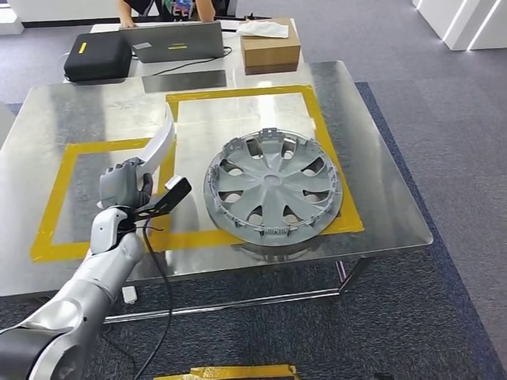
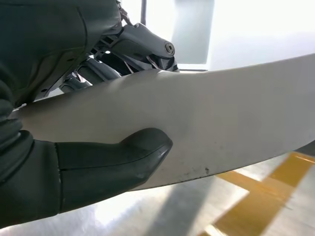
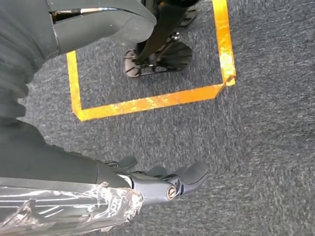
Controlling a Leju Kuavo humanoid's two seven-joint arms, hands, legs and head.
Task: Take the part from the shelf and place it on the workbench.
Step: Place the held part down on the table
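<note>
Glossy reflective metal workbench (image 1: 383, 198), matt grey plastic wheel cover (image 1: 273, 186), smooth white part (image 2: 223, 123), rough grey carpet (image 3: 267, 147).

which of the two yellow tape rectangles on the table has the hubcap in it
The farther, right-hand yellow rectangle holds the grey hubcap. The nearer left rectangle has none; the left hand hovers there.

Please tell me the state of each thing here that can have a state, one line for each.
White curved part: held up over the workbench by the left robot hand.
Right robot hand: holds nothing, hangs above the carpet.
Hubcap: lying flat on the workbench.
Laptop: open.
Black case: closed.
</note>
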